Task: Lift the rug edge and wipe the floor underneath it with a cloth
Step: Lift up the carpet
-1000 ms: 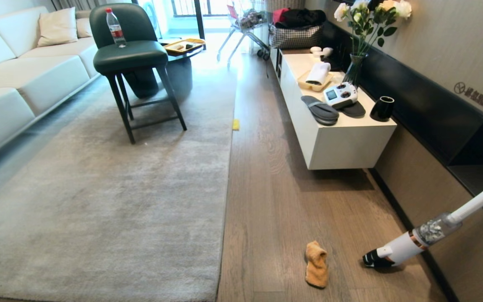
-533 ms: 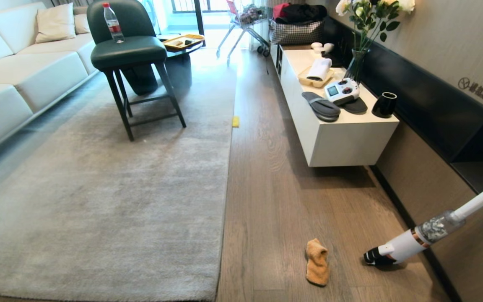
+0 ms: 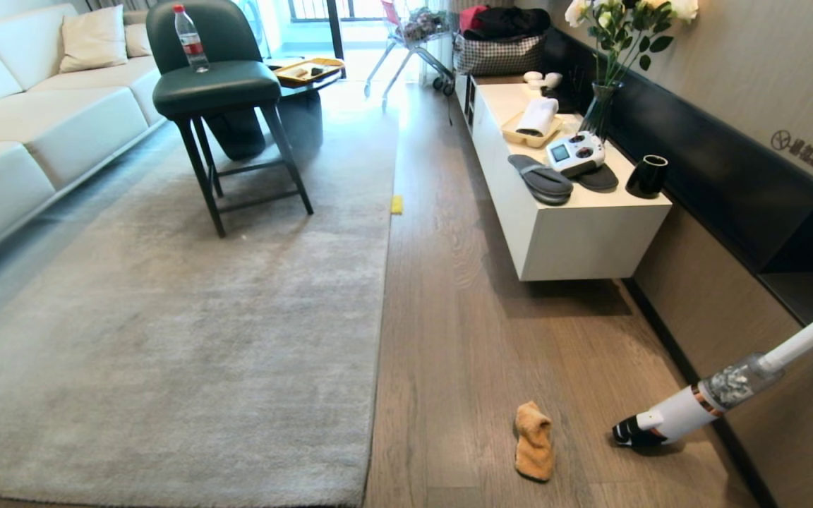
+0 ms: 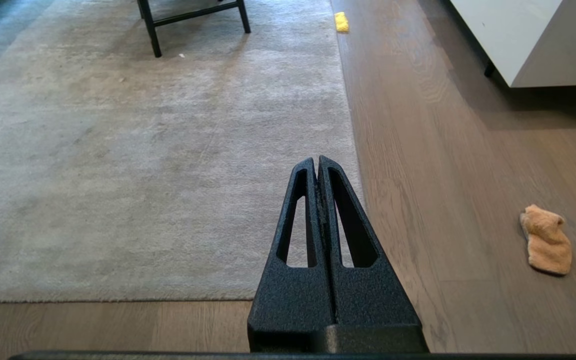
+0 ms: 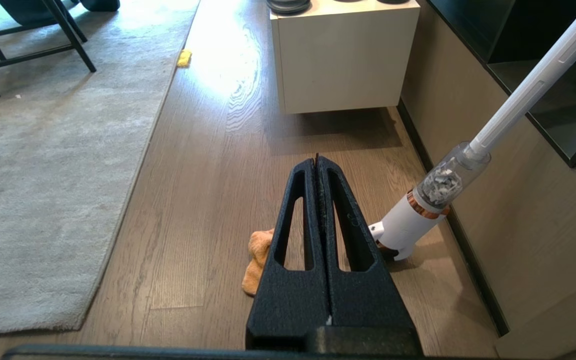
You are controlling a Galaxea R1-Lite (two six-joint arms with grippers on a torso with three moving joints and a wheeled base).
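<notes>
A pale grey rug [image 3: 202, 339] lies flat on the wood-grain floor [image 3: 470, 353]. Its right rug edge [image 3: 377, 353] runs up the middle of the head view and its near corner [image 3: 366, 499] sits at the bottom. The orange cloth [image 3: 533, 442] lies crumpled on the floor right of the rug, also seen in the left wrist view [image 4: 545, 240] and partly behind the fingers in the right wrist view [image 5: 258, 260]. My left gripper [image 4: 316, 160] is shut and empty above the rug's near right corner. My right gripper [image 5: 316, 159] is shut and empty above the cloth. Neither arm shows in the head view.
A white stick vacuum [image 3: 689, 409] leans at the right wall near the cloth. A white low cabinet [image 3: 576, 233] holds slippers, a controller, a cup and a vase. A dark green stool [image 3: 216, 92] with a bottle stands on the rug. A yellow block [image 3: 396, 205] lies at the rug's right edge.
The whole head view shifted slightly upward at first as the camera tilted down, then held still. Nothing in the room itself has moved.
</notes>
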